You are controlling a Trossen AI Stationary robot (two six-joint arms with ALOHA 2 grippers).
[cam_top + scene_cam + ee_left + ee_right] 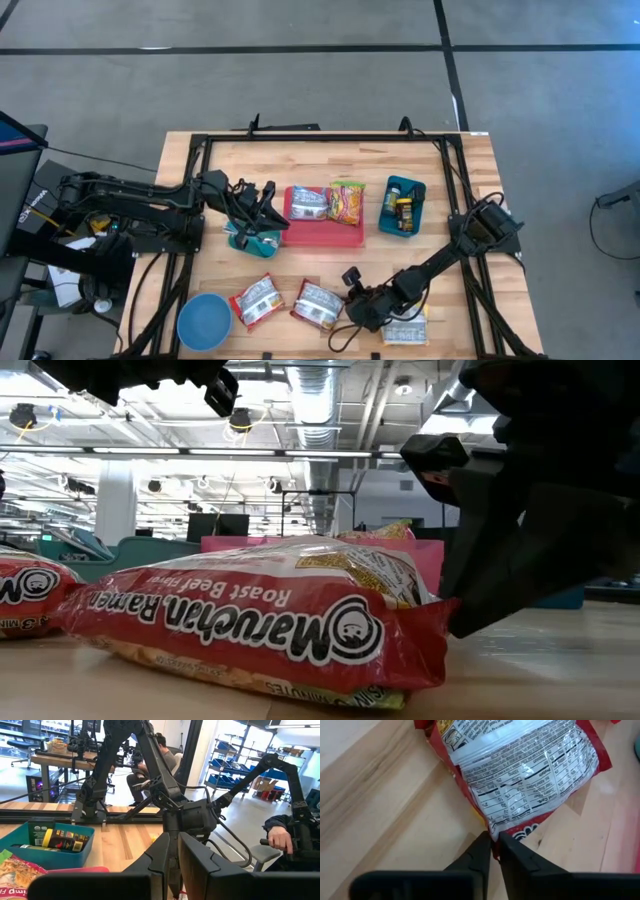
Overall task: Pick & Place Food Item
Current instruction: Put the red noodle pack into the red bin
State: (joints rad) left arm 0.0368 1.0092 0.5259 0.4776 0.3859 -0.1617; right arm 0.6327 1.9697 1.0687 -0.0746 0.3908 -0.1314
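Noodles (pixel 530 775) lie at six o'clock on my worktop (pixel 470 200); my right jaws (pixel 493 851) pinch the packet's edge, ready to lift toward the red tray (pixel 325 234). Left jaws (pixel 172 862) wait shut, empty.

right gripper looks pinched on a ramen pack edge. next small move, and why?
Probably a short straight lift. The right gripper is shut on the ramen pack by its edge seam only, the pack lies flat on the table, and the red tray sits farther back.

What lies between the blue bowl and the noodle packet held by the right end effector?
In the high view, another noodle packet lies between the blue bowl and the held noodle packet.
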